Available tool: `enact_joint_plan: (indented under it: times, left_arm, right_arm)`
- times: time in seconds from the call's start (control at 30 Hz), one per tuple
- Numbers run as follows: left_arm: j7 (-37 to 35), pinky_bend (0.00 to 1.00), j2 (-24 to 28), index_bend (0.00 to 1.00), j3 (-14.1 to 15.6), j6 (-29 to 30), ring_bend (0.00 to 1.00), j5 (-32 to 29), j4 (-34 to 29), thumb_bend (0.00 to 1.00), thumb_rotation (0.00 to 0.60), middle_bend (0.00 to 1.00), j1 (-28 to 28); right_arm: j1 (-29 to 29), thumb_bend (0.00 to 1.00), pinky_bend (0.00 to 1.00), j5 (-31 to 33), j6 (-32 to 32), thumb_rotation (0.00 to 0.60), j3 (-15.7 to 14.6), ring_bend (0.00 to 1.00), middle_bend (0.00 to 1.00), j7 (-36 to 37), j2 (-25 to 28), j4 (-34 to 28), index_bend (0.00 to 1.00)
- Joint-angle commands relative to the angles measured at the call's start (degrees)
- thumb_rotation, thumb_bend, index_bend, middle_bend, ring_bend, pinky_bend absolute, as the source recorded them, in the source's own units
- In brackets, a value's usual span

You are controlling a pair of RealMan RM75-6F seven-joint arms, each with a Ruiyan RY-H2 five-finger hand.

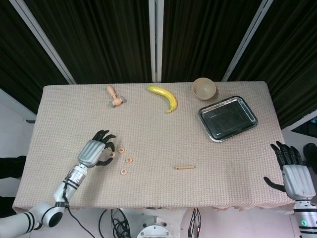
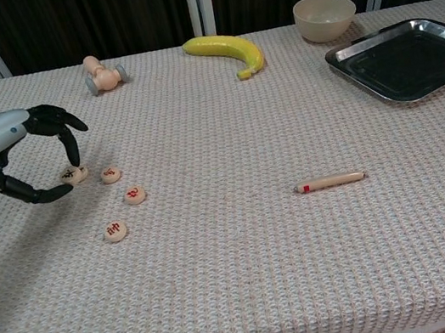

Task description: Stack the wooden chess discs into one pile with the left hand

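Left hand (image 2: 27,158) pinches 1 round, pale wooden disc (image 2: 73,173) marked with a dark character.

High overhead head view; low chest view.

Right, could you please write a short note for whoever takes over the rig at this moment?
Left hand: thumb and a finger pinch the leftmost disc, low over the table. Another disc shows partly behind it.
Right hand: open, idle off the right edge.
Lying single and apart: second disc, third disc, nearest disc.
Done: no clear pile yet.
Left: gather every disc into one stack with the left hand.
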Motion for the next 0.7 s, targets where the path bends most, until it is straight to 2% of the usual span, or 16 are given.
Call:
enact_joint_plan:
  times: [0.03, 0.3, 0.7]
  left_arm:
    - [1.5, 0.00, -1.4, 0.54, -1.8, -3.0, 0.00, -2.7, 2.2, 0.29, 0.600, 0.17, -2.4]
    - [3.1, 0.00, -2.8, 0.53, -2.7, -6.8, 0.00, -5.8, 5.7, 0.29, 0.600, 0.17, -4.9]
    - [2.7, 0.00, -2.7, 0.53, -2.0, -7.5, 0.00, -7.5, 6.9, 0.29, 0.600, 0.17, -5.0]
  right_arm:
    - [0.0, 0.09, 0.00, 0.1, -0.1, 0.600, 0.0, 0.00, 0.00, 0.1, 0.0, 0.1, 0.00]
    - [0.1, 0.09, 0.00, 0.2, -0.4, 0.600, 0.0, 0.00, 0.00, 0.5, 0.2, 0.2, 0.00]
    - [0.0, 0.09, 0.00, 0.1, -0.3, 0.600, -0.1, 0.00, 0.00, 0.6, 0.4, 0.0, 0.00]
